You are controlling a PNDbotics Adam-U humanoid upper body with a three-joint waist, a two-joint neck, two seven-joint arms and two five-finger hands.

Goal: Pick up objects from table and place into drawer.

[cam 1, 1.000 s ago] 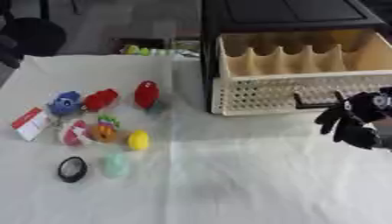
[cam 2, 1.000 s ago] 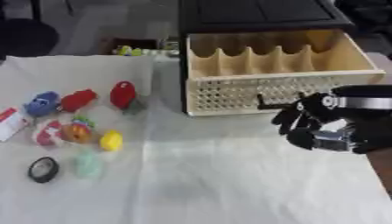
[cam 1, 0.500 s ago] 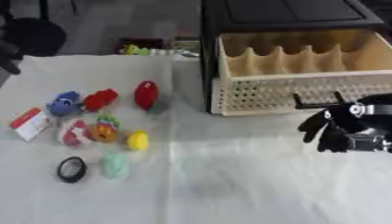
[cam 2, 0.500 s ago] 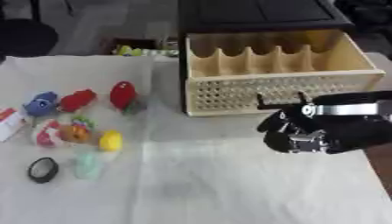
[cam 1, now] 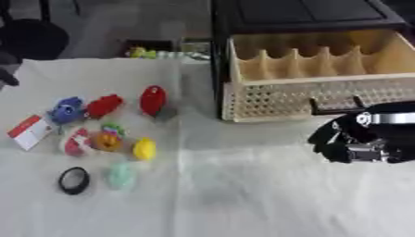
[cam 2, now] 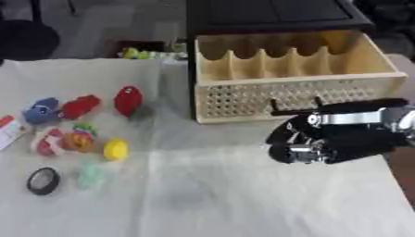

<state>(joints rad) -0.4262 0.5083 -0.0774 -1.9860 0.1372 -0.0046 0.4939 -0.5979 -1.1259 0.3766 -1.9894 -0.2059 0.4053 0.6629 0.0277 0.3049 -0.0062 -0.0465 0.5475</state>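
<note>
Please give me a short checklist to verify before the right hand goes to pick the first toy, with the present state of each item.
1. Drawer open, compartments free: ok.
2. Right hand holds nothing: ok, it hangs over the cloth, in front of the drawer.
3. Right hand's fingers open or shut: curled in.
4. Toys reachable: not ok yet; the red toy and yellow toy lie far to the left of the hand.
5. Left hand: just in view at the left edge.
</note>
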